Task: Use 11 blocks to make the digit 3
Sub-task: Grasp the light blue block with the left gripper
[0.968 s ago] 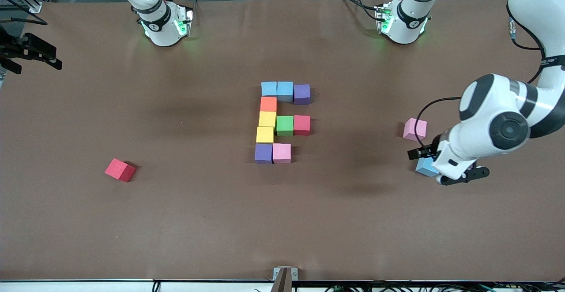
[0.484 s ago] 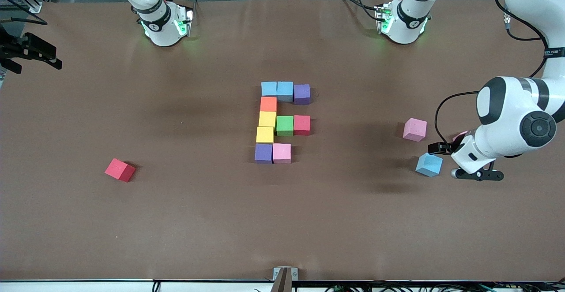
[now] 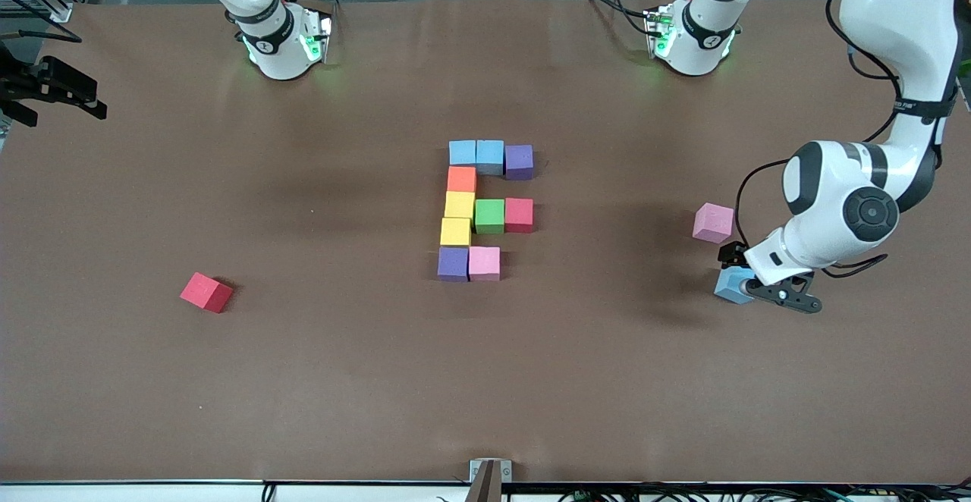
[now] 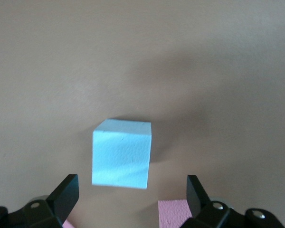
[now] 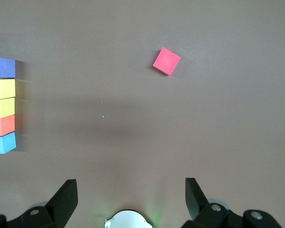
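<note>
Near the middle of the table the digit 3 is most of the way built: I count ten blocks set edge to edge. Farthest from the front camera runs a bar of two blue cubes and a purple one. From its end toward the right arm's side a column comes down toward the camera: orange, yellow, yellow, then purple. A green cube and a red one branch off the upper yellow as the middle bar, and a pink cube sits beside the bottom purple. That nearest bar is one cube short of the other two, so to my eye a single block is still wanted beside the pink one.

Four blocks lie loose. The blue block is toward the left arm's end of the table, with the two loose pink blocks near it and a little farther from the camera. The loose red block sits well apart toward the right arm's end.

Over that blue block hangs the left gripper, fingers spread wide and holding nothing; the wrist view shows the cube between them but untouched. I'd guess this is the last piece. The right gripper waits up over its own end of the table, equally wide and empty.
</note>
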{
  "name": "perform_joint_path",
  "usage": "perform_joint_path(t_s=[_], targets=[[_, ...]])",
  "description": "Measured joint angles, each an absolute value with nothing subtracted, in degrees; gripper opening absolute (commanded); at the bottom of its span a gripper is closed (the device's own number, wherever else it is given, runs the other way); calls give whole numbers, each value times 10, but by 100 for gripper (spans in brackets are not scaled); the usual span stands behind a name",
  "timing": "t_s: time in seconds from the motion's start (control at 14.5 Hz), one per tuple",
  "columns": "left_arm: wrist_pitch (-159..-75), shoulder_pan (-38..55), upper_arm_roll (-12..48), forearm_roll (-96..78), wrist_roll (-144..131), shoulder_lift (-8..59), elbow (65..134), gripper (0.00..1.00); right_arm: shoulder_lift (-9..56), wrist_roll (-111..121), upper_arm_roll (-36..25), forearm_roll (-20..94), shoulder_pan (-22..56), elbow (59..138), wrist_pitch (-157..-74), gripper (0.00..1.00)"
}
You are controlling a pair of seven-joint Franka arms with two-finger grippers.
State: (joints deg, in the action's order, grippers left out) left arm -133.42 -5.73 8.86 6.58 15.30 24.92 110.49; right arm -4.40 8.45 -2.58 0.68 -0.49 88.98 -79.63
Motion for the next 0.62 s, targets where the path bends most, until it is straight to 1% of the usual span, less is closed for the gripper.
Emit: perform_joint_path(t_s=[0.28,0.62], targets=[[-1349,-58,85,66,181,276,1100,99,-44,85,-26,7,-5,890,-796,100],[-1349,-58,78,66,182,294,1078,98,-44,85,-26,7,-5,890,-796,100]])
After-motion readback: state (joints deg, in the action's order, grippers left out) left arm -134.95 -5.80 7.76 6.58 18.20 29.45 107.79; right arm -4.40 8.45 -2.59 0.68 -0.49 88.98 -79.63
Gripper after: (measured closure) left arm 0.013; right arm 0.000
